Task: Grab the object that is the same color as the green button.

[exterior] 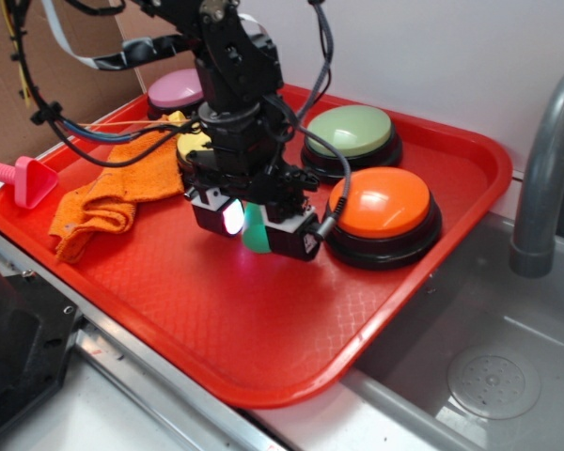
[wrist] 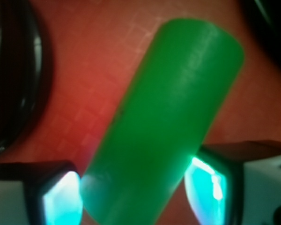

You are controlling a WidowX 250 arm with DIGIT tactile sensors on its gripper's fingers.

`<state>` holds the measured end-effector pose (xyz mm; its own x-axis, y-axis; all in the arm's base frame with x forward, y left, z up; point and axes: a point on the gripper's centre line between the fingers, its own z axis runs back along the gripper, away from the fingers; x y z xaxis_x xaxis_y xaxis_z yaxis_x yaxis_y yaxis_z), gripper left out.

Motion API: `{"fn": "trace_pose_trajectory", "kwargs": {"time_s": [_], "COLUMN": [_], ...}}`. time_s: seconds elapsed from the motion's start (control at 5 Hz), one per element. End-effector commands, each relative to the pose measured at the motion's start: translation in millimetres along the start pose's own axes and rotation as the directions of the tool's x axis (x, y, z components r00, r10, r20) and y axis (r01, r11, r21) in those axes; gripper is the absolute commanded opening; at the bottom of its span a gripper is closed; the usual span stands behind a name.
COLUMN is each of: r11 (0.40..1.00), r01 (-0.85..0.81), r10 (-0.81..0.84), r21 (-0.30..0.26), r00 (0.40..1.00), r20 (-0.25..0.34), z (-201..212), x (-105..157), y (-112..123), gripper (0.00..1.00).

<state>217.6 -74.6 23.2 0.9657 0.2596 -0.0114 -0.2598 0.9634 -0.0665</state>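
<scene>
Exterior: red tray (exterior: 263, 357) sits on a counter beside a grey sink (exterior: 489, 376). The gripper (exterior: 255, 225) is down near the tray's middle, its two fingers either side of the green cylinder (exterior: 255, 233), which shows as a narrow green strip between the lit pads, low over the tray. Green button (exterior: 351, 133) is behind and right of the gripper, orange button (exterior: 383, 209) just right of it, pink button (exterior: 177, 90) at the back left. An orange cloth (exterior: 113, 193) lies left on the tray; a pink plastic piece (exterior: 23, 178) is at the left rim.

Wrist: green cylinder (wrist: 168, 126) fills the view, tilted, lower end between the two glowing fingers (wrist: 61, 199). Both pads sit close to its sides, with a gap low at the right; firm grip cannot be told. Red tray surface (wrist: 93, 51) is behind it.
</scene>
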Motion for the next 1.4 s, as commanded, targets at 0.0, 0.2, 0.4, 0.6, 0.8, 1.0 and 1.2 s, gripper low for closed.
{"fn": "trace_pose_trajectory", "kwargs": {"time_s": [0.0,0.2,0.4,0.6,0.8,1.0,1.2], "r11": [0.998,0.999,0.998,0.984,0.967,0.956,0.958], "r01": [-0.027,-0.021,0.063,0.152,0.226,0.273,0.264], "r10": [0.029,0.022,-0.063,-0.155,-0.232,-0.28,-0.273], "r21": [-0.052,-0.04,0.004,0.091,0.116,0.104,0.111], "r00": [0.998,0.999,0.998,0.987,0.972,0.958,0.959], "r20": [0.048,0.039,0.018,0.032,0.037,0.056,0.074], "z": [11,13,51,102,153,183,202], "x": [2,2,1,1,-3,-9,-16], "y": [5,10,22,28,37,49,58], "gripper": [0.0,0.0,0.0,0.0,0.0,0.0,0.0]}}
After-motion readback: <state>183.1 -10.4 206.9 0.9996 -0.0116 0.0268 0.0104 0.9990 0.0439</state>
